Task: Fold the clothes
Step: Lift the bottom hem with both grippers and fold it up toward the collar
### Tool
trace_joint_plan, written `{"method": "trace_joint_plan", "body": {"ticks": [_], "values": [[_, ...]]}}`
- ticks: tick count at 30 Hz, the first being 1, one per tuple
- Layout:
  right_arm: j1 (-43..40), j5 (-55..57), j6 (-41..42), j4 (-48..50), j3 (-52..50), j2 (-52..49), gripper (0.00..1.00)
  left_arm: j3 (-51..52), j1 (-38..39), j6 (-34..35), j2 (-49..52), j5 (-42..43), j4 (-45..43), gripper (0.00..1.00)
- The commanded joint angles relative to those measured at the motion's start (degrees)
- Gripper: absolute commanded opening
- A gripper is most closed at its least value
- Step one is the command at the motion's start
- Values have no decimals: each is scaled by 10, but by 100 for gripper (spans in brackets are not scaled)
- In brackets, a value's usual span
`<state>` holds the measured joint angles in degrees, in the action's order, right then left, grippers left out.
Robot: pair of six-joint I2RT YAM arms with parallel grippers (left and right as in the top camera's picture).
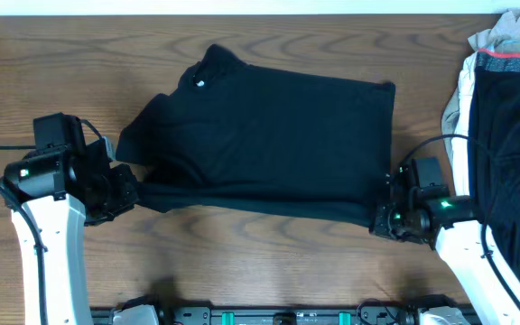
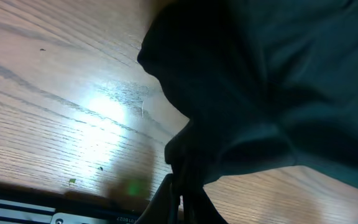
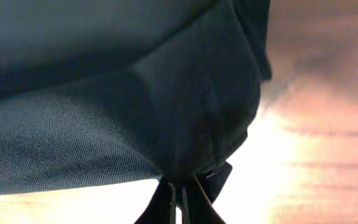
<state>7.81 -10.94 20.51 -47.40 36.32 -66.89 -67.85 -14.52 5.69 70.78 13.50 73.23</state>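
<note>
The black T-shirt lies spread across the middle of the wooden table, with a small white logo near its collar at the far left. My left gripper is shut on the shirt's near left corner. In the left wrist view the fingers pinch a bunched fold of the black cloth. My right gripper is shut on the near right corner. In the right wrist view the fingers clamp the gathered cloth, held a little above the table.
A pile of other garments, grey and black with a red stripe, lies at the right edge of the table, close behind my right arm. Bare wood shows in front of the shirt and at the far left.
</note>
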Motion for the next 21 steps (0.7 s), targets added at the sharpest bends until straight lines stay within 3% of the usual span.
{"method": "trace_joint_plan", "body": {"ticks": [1,6,12,14,17,21], "values": [[-12,-60,-79,22,8,6,1,3,-1,-10,1,-11,0,6],[-12,-209,-179,62,8,6,1,3,-1,-10,1,-11,0,6],[-12,-254,-185,78,23,6,1,-1,-1,-10,0,-11,-2,6],[-12,-236,-162,76,36,6,1,-10,-1,-10,0,-10,-2,6],[-13,-116,-35,50,60,6,1,-28,-1,-10,-3,-11,-2,6],[-13,-114,-35,41,81,6,1,-38,-1,-10,-8,-11,-2,6]]}}
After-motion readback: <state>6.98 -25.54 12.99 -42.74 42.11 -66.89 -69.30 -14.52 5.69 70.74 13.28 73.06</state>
